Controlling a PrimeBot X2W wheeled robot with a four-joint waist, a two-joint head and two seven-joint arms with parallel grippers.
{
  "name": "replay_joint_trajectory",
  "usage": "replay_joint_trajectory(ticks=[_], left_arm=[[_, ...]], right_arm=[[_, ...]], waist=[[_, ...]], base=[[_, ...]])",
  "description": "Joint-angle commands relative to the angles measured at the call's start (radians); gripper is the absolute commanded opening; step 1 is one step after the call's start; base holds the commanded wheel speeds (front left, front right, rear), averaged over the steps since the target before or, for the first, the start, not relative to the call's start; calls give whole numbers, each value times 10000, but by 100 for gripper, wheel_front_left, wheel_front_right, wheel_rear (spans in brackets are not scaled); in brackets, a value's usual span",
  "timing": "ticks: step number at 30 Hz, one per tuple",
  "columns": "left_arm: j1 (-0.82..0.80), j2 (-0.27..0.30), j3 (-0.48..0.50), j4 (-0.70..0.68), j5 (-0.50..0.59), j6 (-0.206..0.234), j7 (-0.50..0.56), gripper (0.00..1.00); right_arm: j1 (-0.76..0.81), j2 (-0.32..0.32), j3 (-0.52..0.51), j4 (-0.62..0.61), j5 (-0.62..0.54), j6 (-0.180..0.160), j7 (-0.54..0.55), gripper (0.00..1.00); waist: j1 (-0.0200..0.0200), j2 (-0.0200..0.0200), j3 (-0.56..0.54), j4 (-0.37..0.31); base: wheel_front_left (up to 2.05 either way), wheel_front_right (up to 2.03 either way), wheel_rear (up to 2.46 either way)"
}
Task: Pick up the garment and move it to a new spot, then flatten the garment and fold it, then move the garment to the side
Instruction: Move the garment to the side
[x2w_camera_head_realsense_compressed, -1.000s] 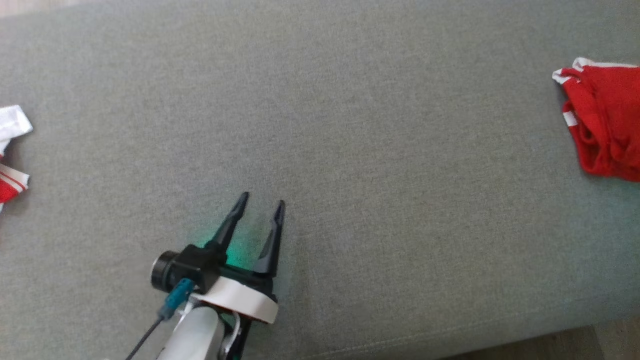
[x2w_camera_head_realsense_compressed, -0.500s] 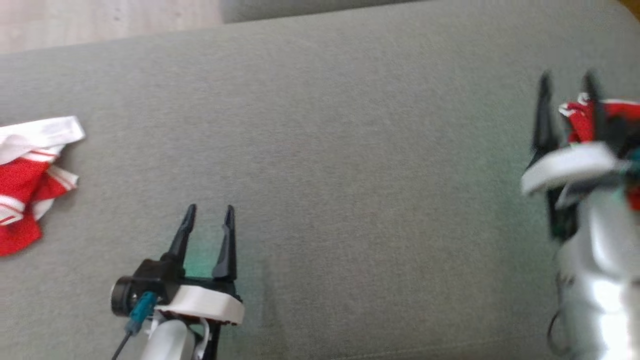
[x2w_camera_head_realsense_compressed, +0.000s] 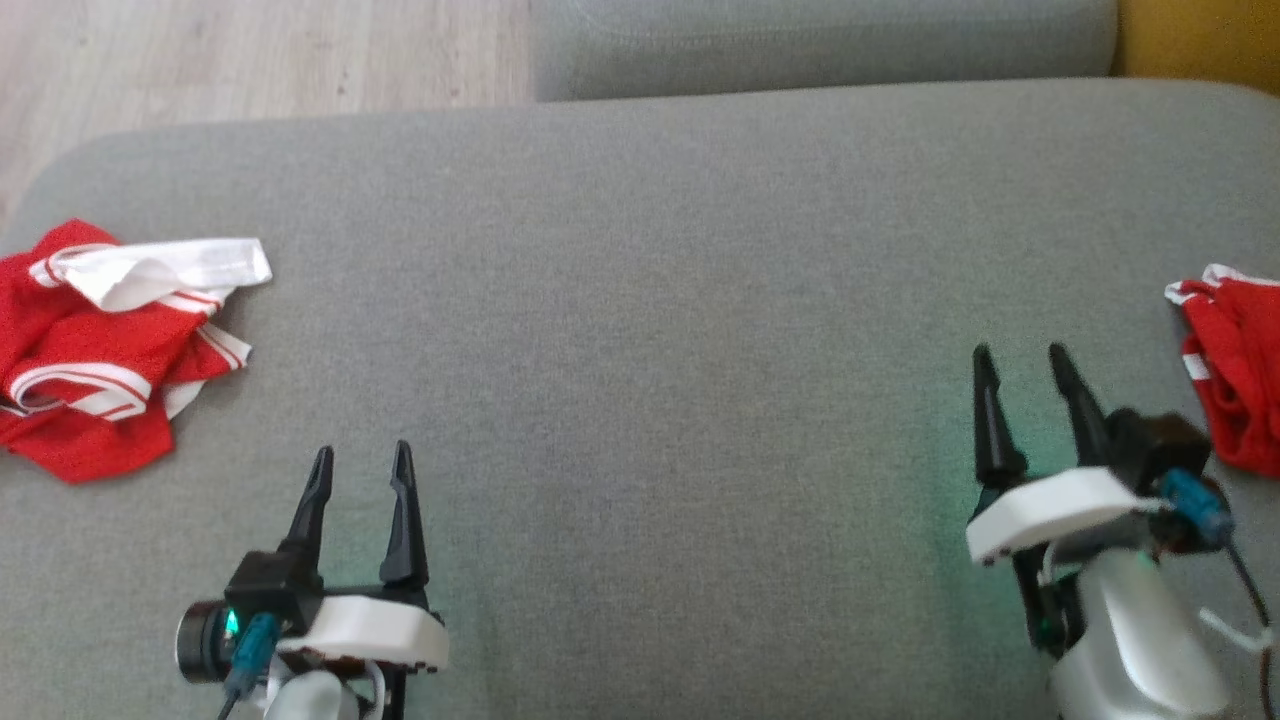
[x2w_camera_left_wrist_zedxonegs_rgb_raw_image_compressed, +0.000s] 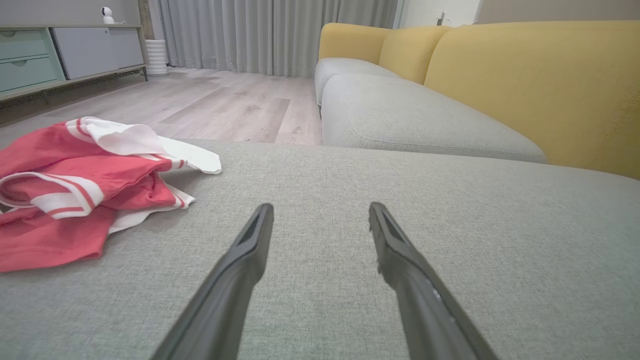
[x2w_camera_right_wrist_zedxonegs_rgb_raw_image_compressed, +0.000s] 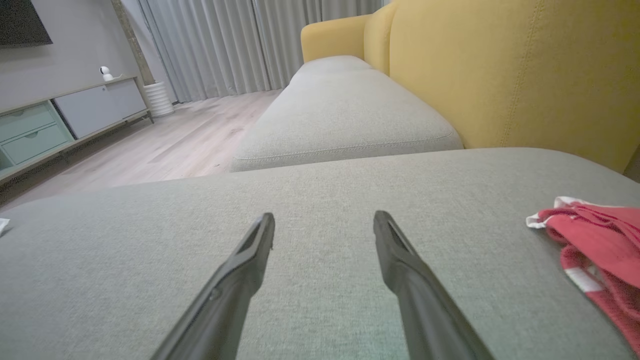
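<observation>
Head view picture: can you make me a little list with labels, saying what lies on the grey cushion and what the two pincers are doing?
surface: grey cushion
left garment: red and white, crumpled, at the cushion's left end
right garment: red with white trim, bunched at the right edge
left pincer: open, holding nothing, over bare cushion
right pincer: open, holding nothing, its tips left of the right garment
middle of cushion: bare fabric
behind: wooden floor
</observation>
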Motion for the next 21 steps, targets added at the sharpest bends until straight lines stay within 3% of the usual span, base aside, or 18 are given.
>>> replay_joint_trajectory(ticks=[1, 21], left_arm=[[-137, 31, 427, -265, 18, 97, -53, 100], [862, 31, 661, -264, 63, 343, -53, 100]], right_arm=[[-7, 27, 344, -410, 87, -7, -108, 100], [933, 29, 706, -422, 374, -7, -108, 100]], waist=[[1, 0, -166, 15], [1, 0, -1259, 20]], base=[[0, 0, 0], [0, 0, 0]])
